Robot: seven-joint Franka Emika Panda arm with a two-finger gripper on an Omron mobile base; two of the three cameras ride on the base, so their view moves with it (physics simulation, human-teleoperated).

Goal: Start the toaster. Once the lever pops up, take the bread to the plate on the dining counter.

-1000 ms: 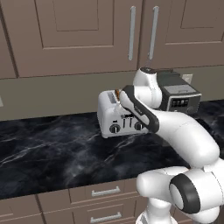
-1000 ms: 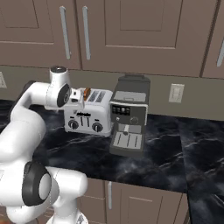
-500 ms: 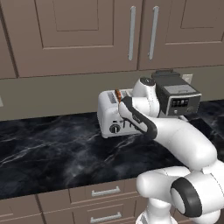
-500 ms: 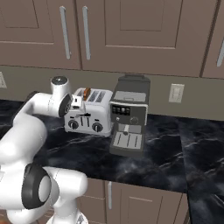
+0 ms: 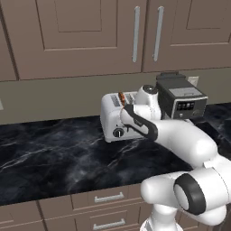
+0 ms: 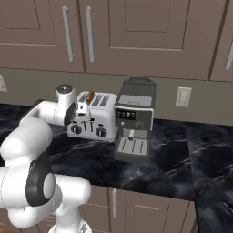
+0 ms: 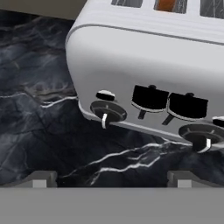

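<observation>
The silver-white toaster (image 5: pixel 113 118) (image 6: pixel 94 122) stands on the dark marble kitchen counter, left of a black coffee machine. The bread (image 5: pixel 121 97) (image 6: pixel 90 95) (image 7: pixel 168 4) sticks up out of a top slot, showing its orange-brown crust. My gripper (image 5: pixel 131 121) (image 6: pixel 81 112) (image 7: pixel 111 179) is open and hangs just in front of the toaster's front face, holding nothing. The hand view shows that face close up: two round black knobs (image 7: pixel 107 112) and two dark lever tabs (image 7: pixel 151 97) above them, with my fingertips (image 7: pixel 42 178) spread wide below. The plate and the dining counter are out of view.
The black coffee machine (image 5: pixel 180 97) (image 6: pixel 134 119) stands close against the toaster's right side. Brown wall cabinets (image 5: pixel 90 36) hang above, and drawers (image 5: pixel 108 197) run under the counter top (image 5: pixel 45 158). A wall switch (image 6: pixel 183 96) sits behind the coffee machine.
My hand has come down and closer to the toaster's front face. The jaws stay open, and the toaster and bread have not moved.
</observation>
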